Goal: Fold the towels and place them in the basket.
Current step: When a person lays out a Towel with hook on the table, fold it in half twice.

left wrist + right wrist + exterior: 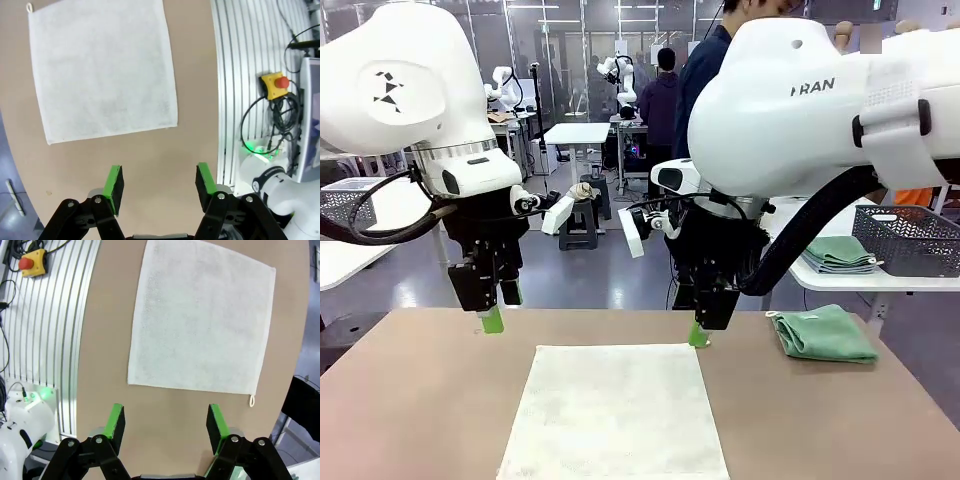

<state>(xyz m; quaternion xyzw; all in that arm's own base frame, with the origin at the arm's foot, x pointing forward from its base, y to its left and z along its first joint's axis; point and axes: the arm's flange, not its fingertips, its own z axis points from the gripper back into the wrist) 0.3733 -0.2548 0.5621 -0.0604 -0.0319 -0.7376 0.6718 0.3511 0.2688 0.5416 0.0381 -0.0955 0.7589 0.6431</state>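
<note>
Cream towel (615,410) flat, all edges free; green towel (825,333) well apart, right.

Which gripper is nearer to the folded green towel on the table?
Right. The right gripper hovers left of the green towel, by the white towel's far right corner; the left gripper is beyond the white towel's far left corner.

Arms were white, glossy, bulbous shells. On the left arm (390,90) a black angular emblem sat on a round cap. The right arm (790,120) showed grey lettering "RAN" and a black-ended strap. A black cable (370,225) looped off the left wrist, and a thicker black hose (810,225) ran under the right. Left gripper (160,180) and right gripper (167,417) were black linkage bars with round pivot pins. Their fingers (116,190) were faced with bright green pads (216,421).
</note>
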